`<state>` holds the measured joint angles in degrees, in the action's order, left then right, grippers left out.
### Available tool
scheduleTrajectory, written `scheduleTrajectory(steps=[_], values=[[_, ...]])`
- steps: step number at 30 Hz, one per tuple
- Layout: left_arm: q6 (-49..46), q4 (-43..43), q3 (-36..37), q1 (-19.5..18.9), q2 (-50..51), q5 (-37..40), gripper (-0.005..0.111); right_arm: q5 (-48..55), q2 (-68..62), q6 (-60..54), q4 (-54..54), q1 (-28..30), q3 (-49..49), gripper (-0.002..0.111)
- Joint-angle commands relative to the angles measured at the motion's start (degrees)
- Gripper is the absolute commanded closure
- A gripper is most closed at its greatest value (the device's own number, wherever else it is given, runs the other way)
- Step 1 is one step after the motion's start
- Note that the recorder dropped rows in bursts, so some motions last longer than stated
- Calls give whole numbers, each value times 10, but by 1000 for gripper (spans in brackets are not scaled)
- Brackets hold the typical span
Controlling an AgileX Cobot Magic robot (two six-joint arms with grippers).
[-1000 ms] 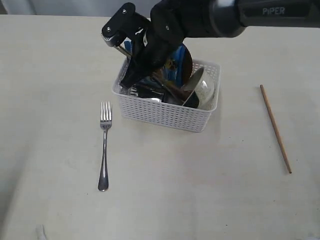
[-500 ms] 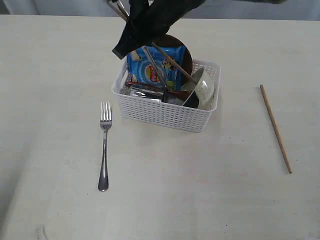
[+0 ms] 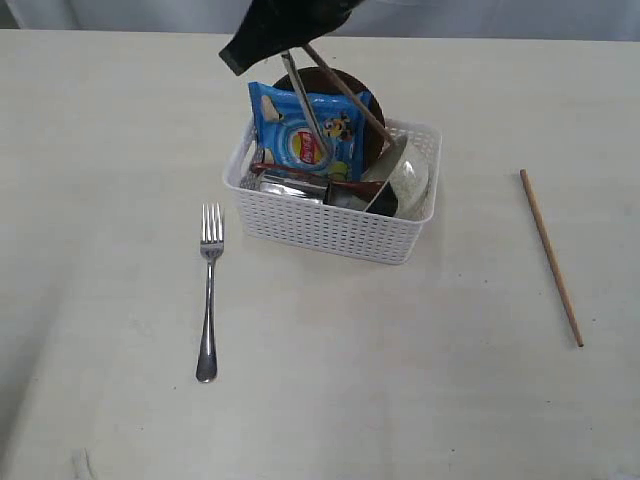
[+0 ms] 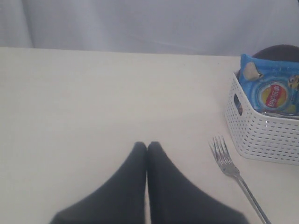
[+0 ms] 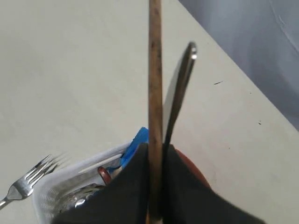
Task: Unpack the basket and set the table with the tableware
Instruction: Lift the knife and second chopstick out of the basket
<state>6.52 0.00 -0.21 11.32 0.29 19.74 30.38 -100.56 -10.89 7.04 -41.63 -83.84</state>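
now the basket [image 3: 330, 225] stands near the middle of the table [image 3: 400, 400], with the bowl [image 3: 408, 175], the plate [image 3: 340, 78] and the blue snack bag [image 3: 300, 135] inside. a second ago the right gripper [image 5: 155, 151] was down among them. it has since risen above the basket, and one chopstick [image 3: 350, 95] and the knife [image 3: 303, 100] came up with it, their lower ends hanging over the basket. its jaws are nearly together, clamped on both pieces, so two more pieces seem to be leaving. the fork [image 3: 208, 290] and the second chopstick [image 3: 550, 257] lie on the table already. the left gripper [image 4: 147, 149] is closed and empty, above the table near the fork.
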Motion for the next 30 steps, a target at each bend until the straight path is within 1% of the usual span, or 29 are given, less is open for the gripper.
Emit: scheduleTrajectory(steps=[1,12,16,24,27,30], values=[[-1,0,2,-1,-3,-1,107,-5,24,2,2,0,-4,109],[-1,0,2,-1,-3,-1,107,8,74,22,23,9,-4,109],[-1,0,2,-1,-3,-1,107,29,96,58,25,35,-4,109],[-1,0,2,-1,-3,-1,107,121,132,58,22,99,-2,109],[-1,0,2,-1,-3,-1,107,146,138,58,16,114,-1,109],[-1,0,2,-1,-3,-1,107,164,141,58,2,116,-1,109]])
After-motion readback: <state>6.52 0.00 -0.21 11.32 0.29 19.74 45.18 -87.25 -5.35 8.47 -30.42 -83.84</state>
